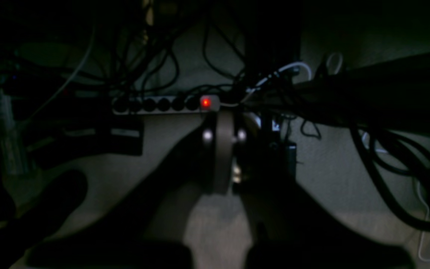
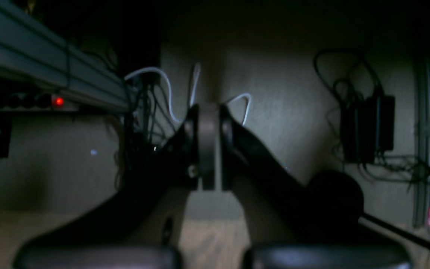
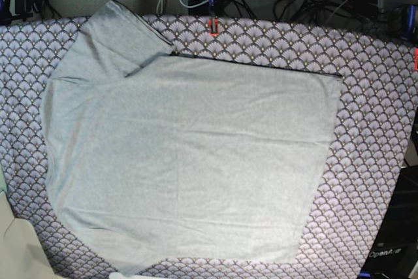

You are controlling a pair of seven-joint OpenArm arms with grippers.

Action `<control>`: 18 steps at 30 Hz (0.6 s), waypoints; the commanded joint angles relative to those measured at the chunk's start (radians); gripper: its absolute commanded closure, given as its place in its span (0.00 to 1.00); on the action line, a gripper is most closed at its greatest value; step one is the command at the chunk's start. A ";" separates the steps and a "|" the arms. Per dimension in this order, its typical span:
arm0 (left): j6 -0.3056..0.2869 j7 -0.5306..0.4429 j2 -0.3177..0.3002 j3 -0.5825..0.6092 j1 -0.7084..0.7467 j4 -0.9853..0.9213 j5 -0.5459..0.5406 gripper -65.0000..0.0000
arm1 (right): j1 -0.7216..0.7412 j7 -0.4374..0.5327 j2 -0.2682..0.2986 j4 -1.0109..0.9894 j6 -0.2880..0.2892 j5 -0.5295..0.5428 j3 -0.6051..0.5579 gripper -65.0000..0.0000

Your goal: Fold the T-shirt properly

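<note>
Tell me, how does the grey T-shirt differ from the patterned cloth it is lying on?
The T-shirt is plain light grey with no print; the cloth is purple-grey with a fan-scale pattern all over. The T-shirt lies on top, spread out with one sleeve reaching the far edge; the cloth lies underneath and shows as a border around it. The T-shirt has faint creases; the cloth looks smooth. Both lie flat.

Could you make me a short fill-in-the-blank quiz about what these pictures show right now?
1. The T-shirt lies spread flat on a cloth printed with a fan-scale ____.
2. The shirt's colour is light ____.
3. In the wrist views, the left hand and right hand are both ____.
4. The power strip shows a small ____ light.

Missing words: pattern; grey; shut; red
</note>
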 commanded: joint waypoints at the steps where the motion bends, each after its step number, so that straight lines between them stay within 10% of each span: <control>1: -0.007 -0.032 -0.001 -0.001 0.012 -0.002 0.004 1.00 | -0.016 0.034 0.008 -0.003 -0.007 0.001 0.003 1.00; 18: -0.014 -0.457 -0.001 -0.009 0.123 -0.002 -0.067 1.00 | -0.070 0.158 0.087 0.031 -0.007 0.003 0.087 1.00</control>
